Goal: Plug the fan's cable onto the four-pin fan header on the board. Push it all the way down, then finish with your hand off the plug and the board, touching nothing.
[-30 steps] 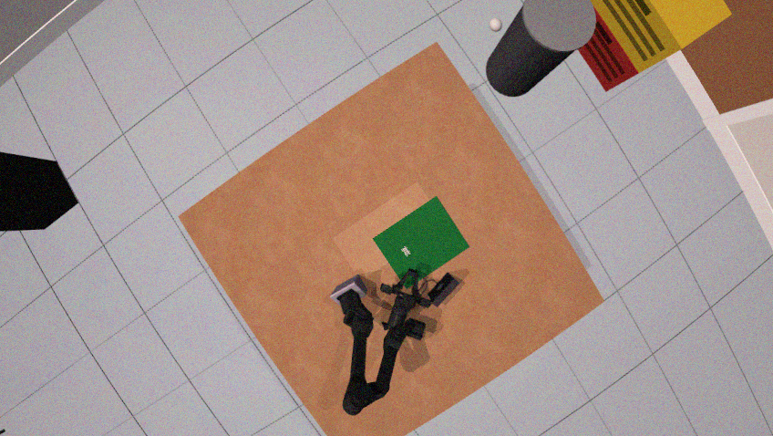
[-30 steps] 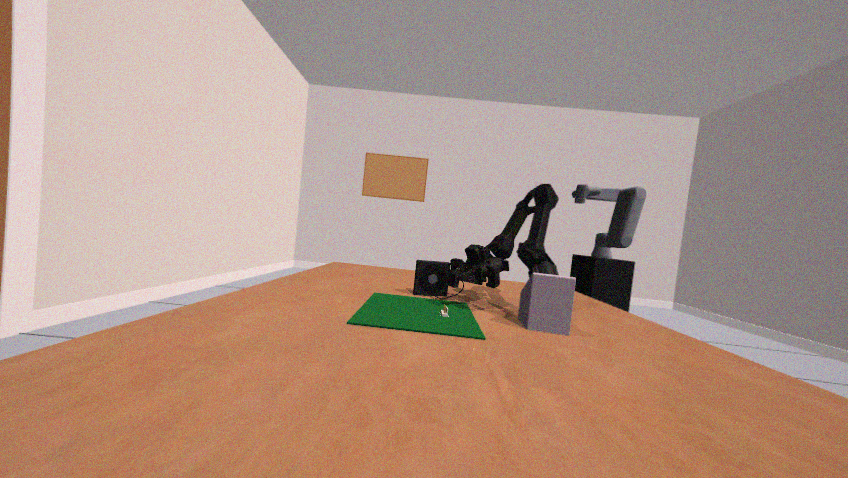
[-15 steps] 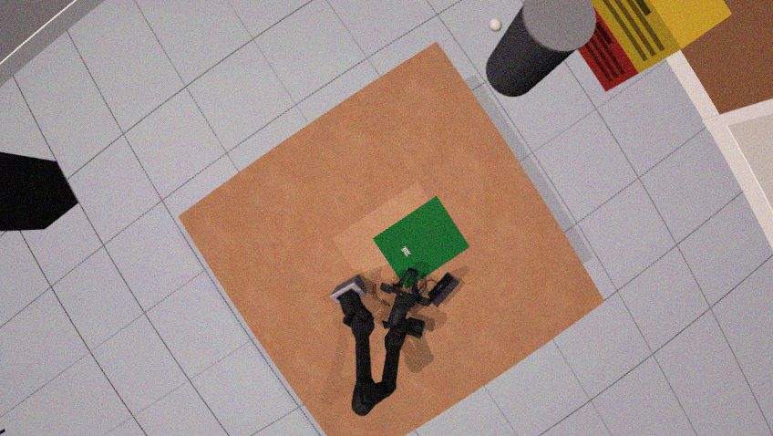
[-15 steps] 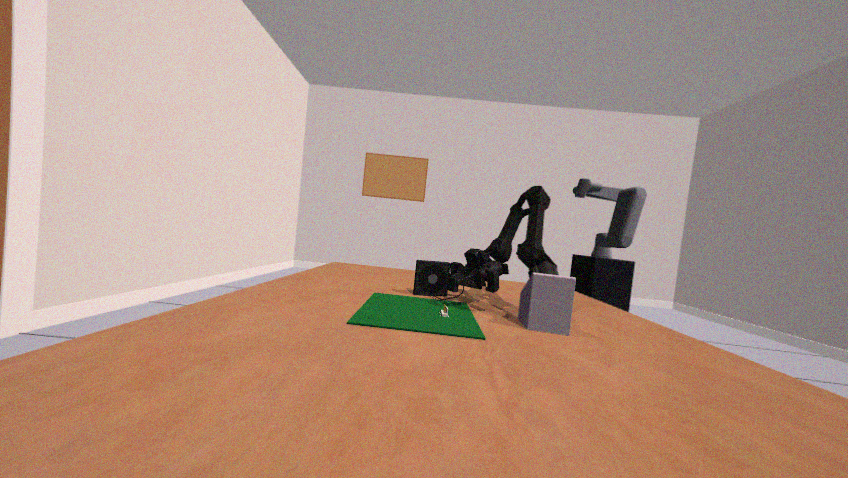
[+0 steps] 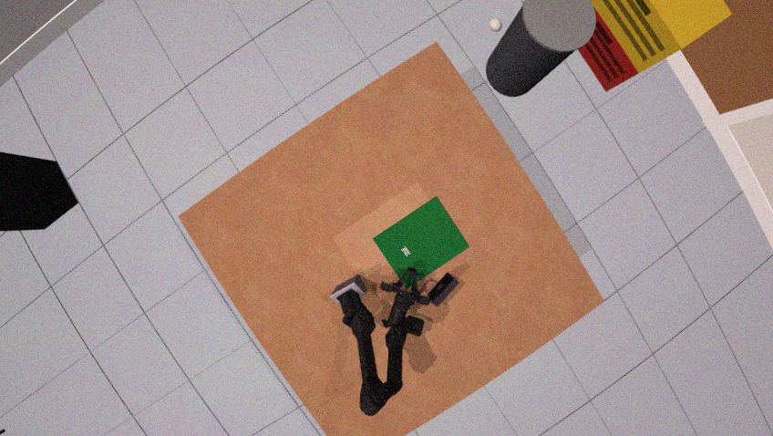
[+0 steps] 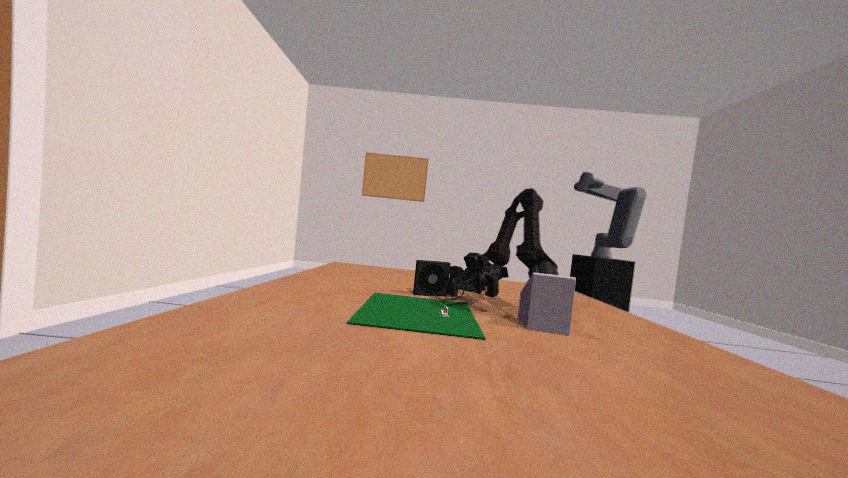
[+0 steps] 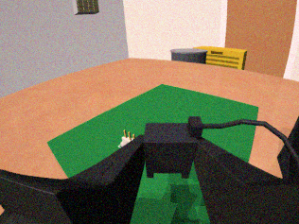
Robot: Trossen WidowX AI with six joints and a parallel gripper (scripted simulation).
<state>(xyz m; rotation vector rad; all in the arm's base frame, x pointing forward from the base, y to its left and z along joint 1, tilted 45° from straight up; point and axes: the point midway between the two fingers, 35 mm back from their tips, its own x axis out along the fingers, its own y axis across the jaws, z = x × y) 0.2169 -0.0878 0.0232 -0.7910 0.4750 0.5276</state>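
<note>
And here in the wrist view, the tool [image 5: 411, 273] [image 6: 456, 277] [image 7: 168, 141] has its fingers clamped on the black fan plug [image 7: 169, 141], gripped from both sides in the lower middle of the frame! From that plug's upper right corner, the dark cable [image 7: 246, 123] runs off to the right edge. The plug is over the green board [image 5: 421, 238] [image 6: 415, 315] [image 7: 161, 105], and there, just to its left in the frame, stands the white four-pin header [image 5: 406, 251] [image 6: 444, 312] [image 7: 127, 141], gold pins pointing up, bare, no plug on it.

Across to the top view: the board lies right of centre on the brown worktop [image 5: 324, 178] [image 6: 356, 385] [image 7: 95, 91], the header toward its left side, and the black arm [image 5: 367, 351] [image 6: 531, 225] reaches up from the lower middle, tool over the board's lower corner. The fan [image 5: 443, 289] [image 6: 432, 277] is beside the tool, to its right. In the exterior view that fan stands upright behind the board, near the centre, and a grey block [image 6: 547, 304] sits on the worktop to the board's right!
</note>
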